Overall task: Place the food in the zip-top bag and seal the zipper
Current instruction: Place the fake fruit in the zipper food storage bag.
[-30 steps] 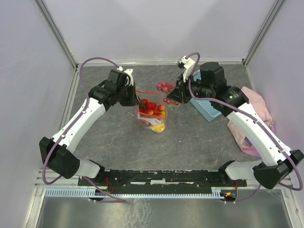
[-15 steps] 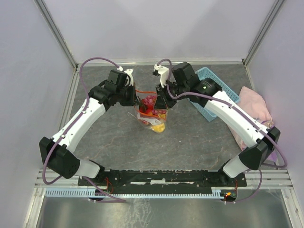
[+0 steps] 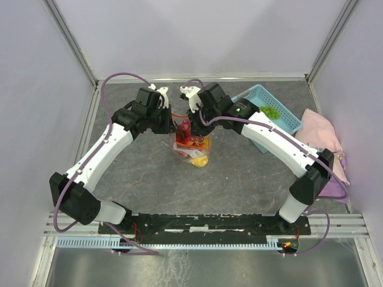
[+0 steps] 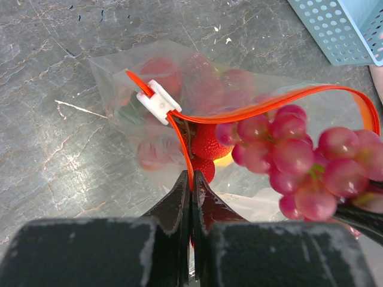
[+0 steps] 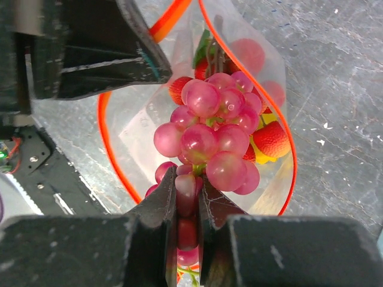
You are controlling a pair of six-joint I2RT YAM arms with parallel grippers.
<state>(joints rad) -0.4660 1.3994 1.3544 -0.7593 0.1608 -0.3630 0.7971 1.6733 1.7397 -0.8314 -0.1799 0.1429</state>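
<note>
The clear zip-top bag point(image 3: 192, 146) stands open on the table, holding red strawberries point(image 4: 209, 143) and a yellow fruit point(image 3: 200, 160). My left gripper point(image 4: 191, 176) is shut on the near rim of the orange-red zipper point(image 4: 269, 107), close to its white slider point(image 4: 158, 101), and holds the mouth open. My right gripper point(image 5: 187, 185) is shut on a bunch of purple grapes point(image 5: 215, 131). The bunch hangs in the bag's mouth, above the strawberries point(image 5: 272, 139). In the top view both grippers, left point(image 3: 173, 122) and right point(image 3: 187, 125), meet over the bag.
A light blue slatted basket point(image 3: 286, 119) sits at the back right with a bunch of green grapes inside; its corner point(image 4: 341, 30) shows in the left wrist view. A pink cloth point(image 3: 323, 134) lies by the right wall.
My right arm has swung left from beside the basket, carrying the grapes over the bag's mouth. The left gripper and the bag have stayed in place.
</note>
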